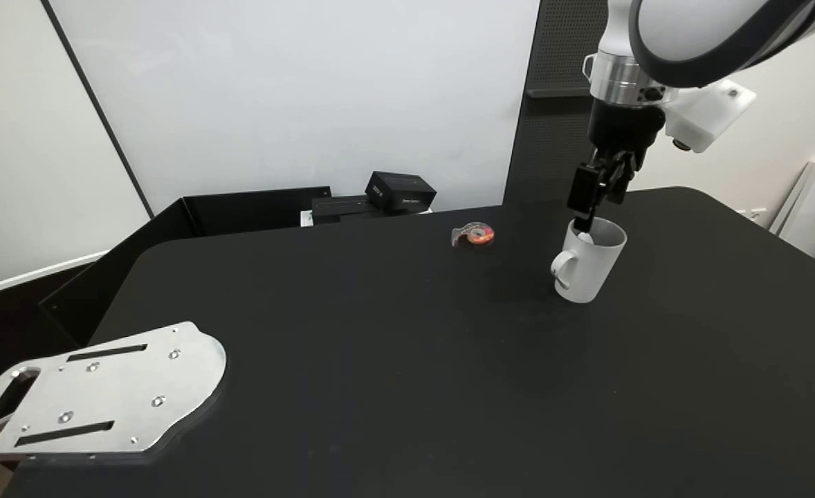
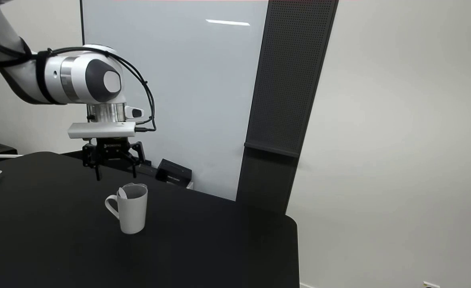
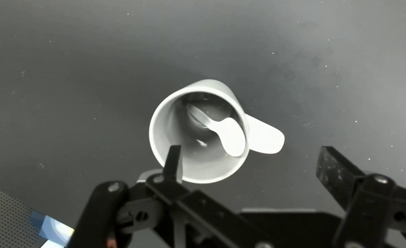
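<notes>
**Gripper (image 2: pixel 116 176) spread wide just above a mug (image 2: pixel 132 215), nothing in its grasp**

So what it all hinges on here is the white spoon (image 3: pixel 232 137) leaning inside the mug. It's below the gripper, and its long axis slants from the mug's bottom up to the rim on the handle (image 3: pixel 267 136) side, broad end up. In the wrist view that broad end shows between the fingers (image 3: pixel 172 162), a touch nearer the one on the picture's left, and the slant runs diagonal to the line they spread along. Mug itself stands upright on the black surface (image 1: pixel 380 387). Fingers are way apart, no pinch on anything. In an exterior view there's a bit of space between the fingertips (image 2: pixel 134 172) and the rim, so probably no contact.
</notes>
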`<state>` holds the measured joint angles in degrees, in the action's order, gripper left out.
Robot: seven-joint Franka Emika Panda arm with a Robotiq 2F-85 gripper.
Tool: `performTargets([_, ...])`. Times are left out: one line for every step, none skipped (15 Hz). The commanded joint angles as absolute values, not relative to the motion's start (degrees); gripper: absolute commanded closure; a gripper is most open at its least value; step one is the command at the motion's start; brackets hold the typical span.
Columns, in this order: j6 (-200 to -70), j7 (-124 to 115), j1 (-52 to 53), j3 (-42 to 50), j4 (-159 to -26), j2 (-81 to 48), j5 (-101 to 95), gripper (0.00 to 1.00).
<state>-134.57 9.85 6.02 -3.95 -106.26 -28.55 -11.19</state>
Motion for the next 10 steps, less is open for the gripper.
performTargets([-135.93,8.79,6.09,-3.87,-104.63,-29.91,-10.89,0.00])
performTargets([-136.28,8.80,6.11,-3.87,-104.56,-30.15,-10.89,0.00])
performTargets([-136.55,8.80,6.12,-3.86,-104.48,-30.38,-10.85,0.00])
performTargets([-136.73,8.84,6.10,-3.88,-104.37,-30.62,-10.78,0.00])
performTargets([-136.91,8.93,6.06,-3.93,-104.31,-30.83,-10.69,0.00])
performTargets([-136.88,8.88,6.11,-3.91,-104.17,-31.10,-10.69,0.00])
performTargets([-136.96,8.87,6.13,-3.90,-104.06,-31.34,-10.68,0.00])
performTargets([-137.01,8.86,6.14,-3.90,-104.01,-31.51,-10.68,0.00])
performTargets([-137.04,8.83,6.18,-3.87,-103.93,-31.70,-10.71,0.00])
performTargets([-137.07,8.84,6.18,-3.87,-103.84,-31.90,-10.70,0.00])
